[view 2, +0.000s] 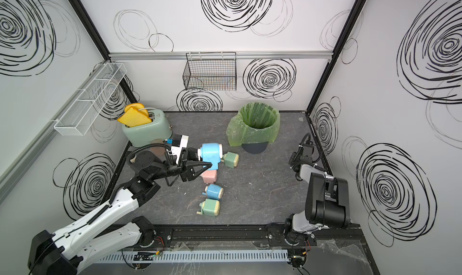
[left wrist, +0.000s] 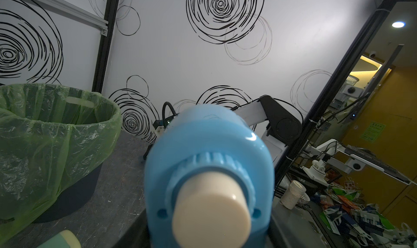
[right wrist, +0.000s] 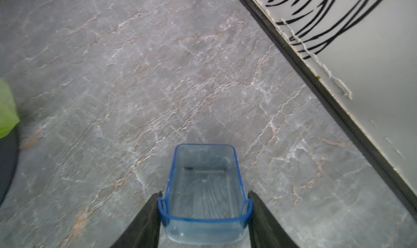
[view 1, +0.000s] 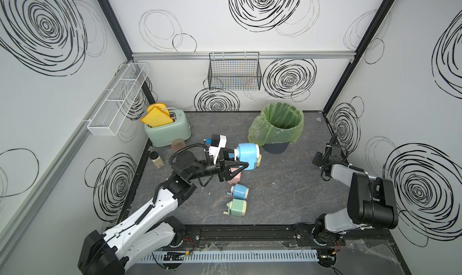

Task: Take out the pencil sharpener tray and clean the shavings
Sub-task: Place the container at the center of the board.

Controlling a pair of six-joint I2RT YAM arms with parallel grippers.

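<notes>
My left gripper [view 1: 241,161] is shut on a blue pencil sharpener [view 1: 247,156] with a cream knob [left wrist: 211,208]. It holds the sharpener in the air above the mat, left of the bin, in both top views [view 2: 211,155]. In the left wrist view the sharpener hides the fingers. My right gripper [right wrist: 205,194] is shut on the clear blue sharpener tray [right wrist: 203,219], its black fingers [right wrist: 149,213] pressing the tray's two long sides low over the mat by the right wall. The tray's inside looks bare; the shavings are out of view.
A bin with a green bag [view 1: 277,126] stands at the back centre. Pink [view 1: 236,177], blue [view 1: 240,191] and green [view 1: 237,207] sharpeners lie mid-table, and another green one [view 2: 231,159] lies behind the held one. A toaster [view 1: 167,128] and a jar [view 1: 157,158] sit at the left.
</notes>
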